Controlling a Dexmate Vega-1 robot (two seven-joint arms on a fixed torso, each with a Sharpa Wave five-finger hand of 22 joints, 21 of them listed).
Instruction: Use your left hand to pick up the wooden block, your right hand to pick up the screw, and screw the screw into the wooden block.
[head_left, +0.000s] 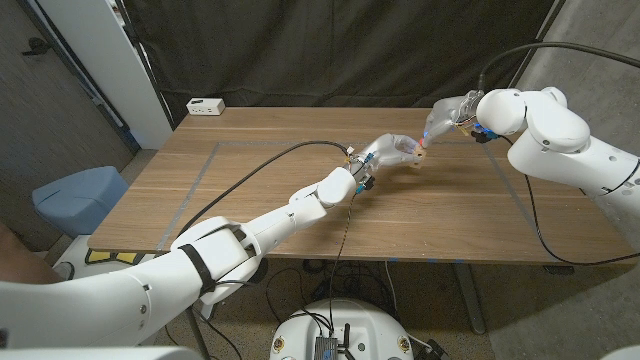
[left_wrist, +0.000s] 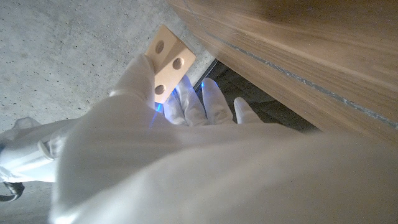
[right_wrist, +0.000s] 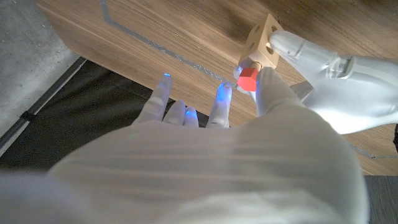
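Even overhead light, table (head_left: 300, 200) evenly lit, soft shadows. Dark curtain (head_left: 330, 50) far. Wrist views: near white hand backs blurred, blue fingertip glow.

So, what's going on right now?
Left hand holds wooden block. Right hand holds red-headed screw against block. Nothing in the way.

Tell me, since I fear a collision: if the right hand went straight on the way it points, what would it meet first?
Most likely the wooden block held by the left hand: the right hand already has the red-headed screw against it. Exact depth is unclear.
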